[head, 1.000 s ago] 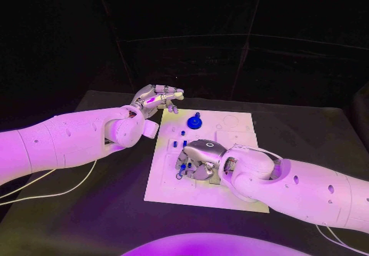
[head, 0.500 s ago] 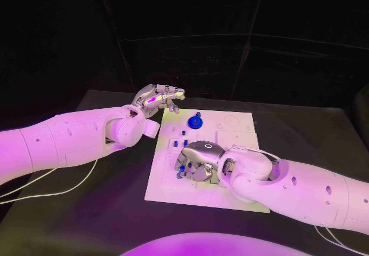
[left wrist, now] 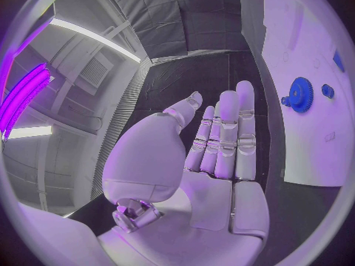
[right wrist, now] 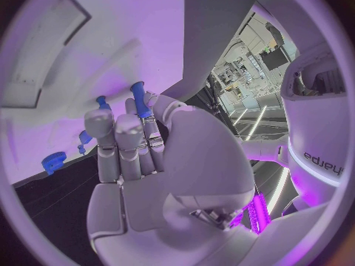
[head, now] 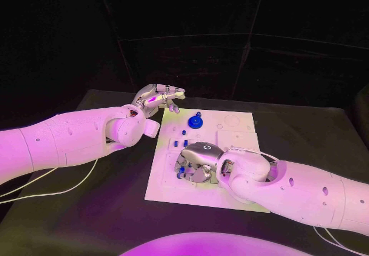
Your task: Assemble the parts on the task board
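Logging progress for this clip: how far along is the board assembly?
Done: a blue gear stands on the task board. In hand: the right hand grips a blue peg over the board. Left: small blue pieces remain nearby; the left hand holds nothing.

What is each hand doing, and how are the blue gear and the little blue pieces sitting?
left hand: raised past the board's far left corner, fingers apart, holding nothing.
right hand: down over the task board, pinching a blue peg.
blue gear: lying on the board, untouched.
small blue parts: on the board, untouched.
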You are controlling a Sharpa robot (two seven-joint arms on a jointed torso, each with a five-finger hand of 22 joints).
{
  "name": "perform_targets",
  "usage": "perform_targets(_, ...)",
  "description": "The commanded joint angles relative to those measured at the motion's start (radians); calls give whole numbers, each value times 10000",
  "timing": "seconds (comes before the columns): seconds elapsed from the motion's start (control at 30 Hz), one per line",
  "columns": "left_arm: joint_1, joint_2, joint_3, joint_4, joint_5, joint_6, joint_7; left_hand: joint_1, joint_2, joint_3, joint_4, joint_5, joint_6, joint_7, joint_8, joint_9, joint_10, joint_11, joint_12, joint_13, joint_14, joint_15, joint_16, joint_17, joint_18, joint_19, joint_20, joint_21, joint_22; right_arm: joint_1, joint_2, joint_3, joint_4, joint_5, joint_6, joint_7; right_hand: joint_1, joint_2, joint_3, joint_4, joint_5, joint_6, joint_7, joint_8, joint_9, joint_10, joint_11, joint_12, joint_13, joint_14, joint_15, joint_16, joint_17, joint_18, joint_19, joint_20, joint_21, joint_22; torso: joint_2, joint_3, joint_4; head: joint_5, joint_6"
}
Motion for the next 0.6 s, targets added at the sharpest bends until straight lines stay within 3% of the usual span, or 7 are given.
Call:
perform_targets(0.03,15,8,11,6,23,115,48,37,99,-53,-12,26,-64,-5,42,-3,-73,3,34,16,-39,7,-9,-14,135,5,42,-47,-11,7,12,-41,26,-85,214,-47,-13,62,-11,-70,29,69,20,-21,16,409,-347,27,9,72,-1,35,3,-160,65,-25,40,1,-1,3,-11,13,-9)
perform_targets(0.27,15,11,11,4,23,123,42,37,99,-53,-12,26,-64,-5,42,-3,-73,3,34,16,-39,7,-9,-14,135,5,42,-47,-11,6,35,-88,9,-199,237,-110,-112,14,-56,-74,27,-10,38,-76,-4,304,-324,-52,-17,63,13,36,-3,-144,-4,-24,-9,-94,-3,-2,1,0,0)
perform_targets(0.43,15,8,11,5,23,124,39,37,99,-53,-12,26,-64,-5,42,-3,-73,3,34,16,-39,7,-9,-14,135,5,42,-47,-11,6,56,-96,-18,-358,401,-176,-353,-104,-123,-45,76,-245,135,-200,-36,-155,-181,-395,-169,-72,123,-189,-326,-77,-303,54,-244,-504,3,2,2,9,-10)
perform_targets(0.6,15,4,11,3,23,128,36,37,99,-53,-12,26,-64,-5,42,-3,-73,3,34,16,-39,7,-9,-14,135,5,42,-47,-11,6,77,-102,-49,-441,485,-141,-765,-421,-455,58,278,-469,288,-233,-40,-1057,63,-915,-217,-552,352,-846,-1246,93,-1044,249,-875,-1499,-3,2,-8,10,-6)
